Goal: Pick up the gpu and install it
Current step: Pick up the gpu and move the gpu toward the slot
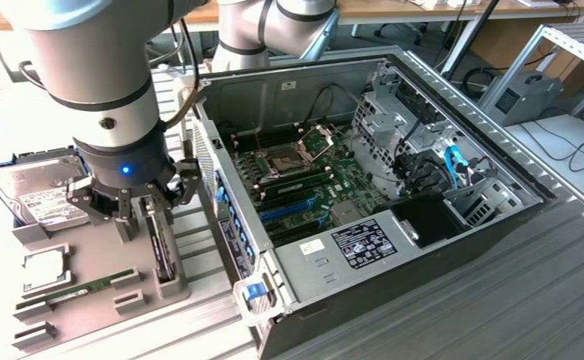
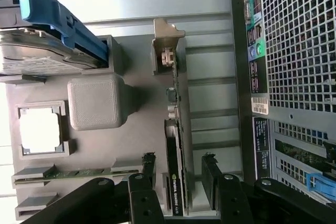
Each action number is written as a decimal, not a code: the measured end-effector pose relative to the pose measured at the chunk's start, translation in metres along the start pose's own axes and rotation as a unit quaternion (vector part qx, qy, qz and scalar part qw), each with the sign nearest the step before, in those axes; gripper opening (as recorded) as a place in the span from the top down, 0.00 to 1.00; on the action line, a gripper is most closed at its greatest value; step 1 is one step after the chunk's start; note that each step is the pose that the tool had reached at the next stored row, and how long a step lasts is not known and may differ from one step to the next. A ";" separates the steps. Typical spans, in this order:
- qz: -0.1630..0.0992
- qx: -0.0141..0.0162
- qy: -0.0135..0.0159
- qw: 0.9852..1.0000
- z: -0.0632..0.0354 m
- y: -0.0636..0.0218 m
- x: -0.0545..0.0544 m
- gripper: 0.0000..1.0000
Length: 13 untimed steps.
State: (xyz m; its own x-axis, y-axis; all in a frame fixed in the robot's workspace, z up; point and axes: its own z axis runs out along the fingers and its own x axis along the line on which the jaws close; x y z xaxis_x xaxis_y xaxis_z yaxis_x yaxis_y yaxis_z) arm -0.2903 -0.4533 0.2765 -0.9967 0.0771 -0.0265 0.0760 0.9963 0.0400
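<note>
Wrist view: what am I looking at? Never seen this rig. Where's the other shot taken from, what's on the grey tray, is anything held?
The machine is a single robot arm with a two-finger gripper. The exterior view comes from a camera off the arm. The wrist view comes from a camera on the wrist, looking past the fingers.

A grey holder beside the open computer case carries the parts: a hard drive, a square chip, a memory stick and the gpu, which stands on edge in its slot.

The gripper is open, with one finger on each side of the gpu and a gap showing on both sides. Nothing is held, and the gpu sits in the holder.
</note>
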 end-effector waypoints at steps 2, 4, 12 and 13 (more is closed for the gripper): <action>0.000 0.000 0.000 1.000 0.0102 0.0047 0.001 0.52; 0.000 0.000 0.000 1.000 0.0225 0.0113 0.003 0.52; -0.001 0.000 0.000 1.000 0.0306 0.0128 0.006 0.73; -0.001 0.000 0.000 1.000 0.0303 0.0128 0.006 0.73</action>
State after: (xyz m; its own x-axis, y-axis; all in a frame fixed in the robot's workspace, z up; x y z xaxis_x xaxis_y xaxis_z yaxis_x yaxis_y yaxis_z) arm -0.2946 -0.4389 0.2466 -0.9968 0.0758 -0.0266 0.0747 0.9964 0.0394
